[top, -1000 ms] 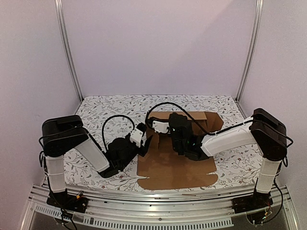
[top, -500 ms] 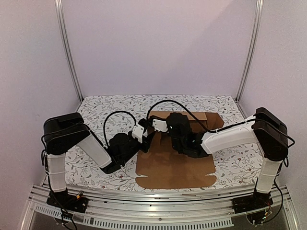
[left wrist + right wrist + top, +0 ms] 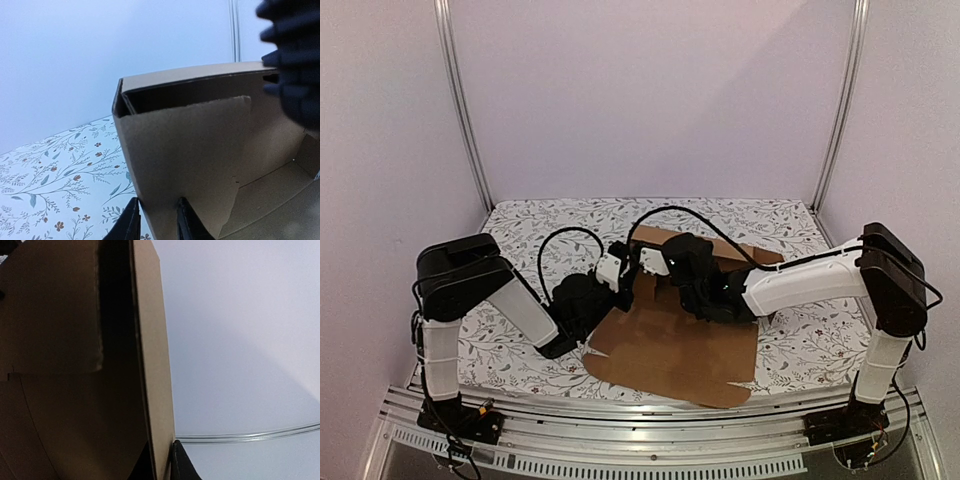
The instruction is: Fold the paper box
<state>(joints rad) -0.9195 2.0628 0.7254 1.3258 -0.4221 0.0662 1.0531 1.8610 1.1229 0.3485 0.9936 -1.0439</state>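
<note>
Paper box (image 3: 670, 345) walls raised; left claw (image 3: 157, 210) part open at side flap (image 3: 185, 160).

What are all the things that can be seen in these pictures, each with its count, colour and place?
paper box: one, brown, partly folded, middle of the table between the arms
tablecloth: one, white with a leaf print, covering the table
frame posts: two, silver, at the far corners
rail: one, silver, along the near edge
walls: pale lilac, behind and at both sides
cables: two, black, looping above the wrists
left arm: one, black and white, near left, reaching to the box
right arm: one, black and white, near right, reaching to the box
left gripper: one, black, a box flap between its fingers
right gripper: one, black, a box wall between its fingers
</note>
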